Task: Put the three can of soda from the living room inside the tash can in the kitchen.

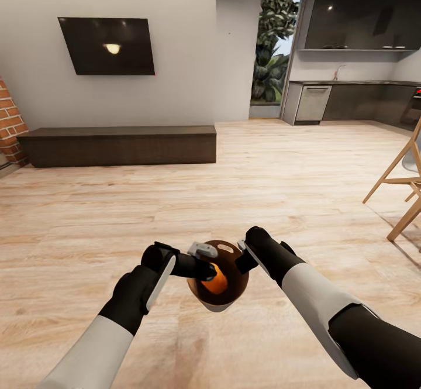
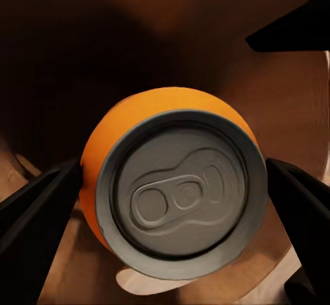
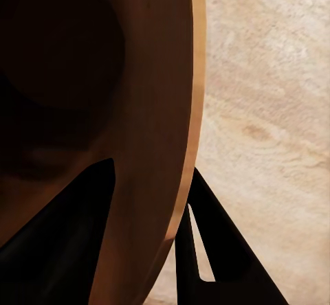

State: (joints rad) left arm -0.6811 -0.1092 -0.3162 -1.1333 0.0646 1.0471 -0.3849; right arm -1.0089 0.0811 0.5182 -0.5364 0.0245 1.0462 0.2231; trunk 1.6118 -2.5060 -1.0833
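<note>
Above the light wood plank floor (image 1: 245, 190), the left gripper (image 2: 172, 195) clasps the plain orange soda can (image 2: 175, 181) inside the glossy copper-brown bin (image 1: 217, 304). The right gripper (image 3: 148, 229) pinches the bin's rim.

We see the can of soda (image 1: 217, 281) inside the tash can (image 1: 217, 306), left gripper (image 1: 211, 272) at its left, right gripper (image 1: 244, 260) on its right rim.

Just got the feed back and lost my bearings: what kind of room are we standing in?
Most likely an open-plan living room joined to a kitchen. A black wall TV hangs above a long dark low bench on a light wood plank floor, and grey kitchen cabinets with a dark upper unit stand at the far right.
</note>
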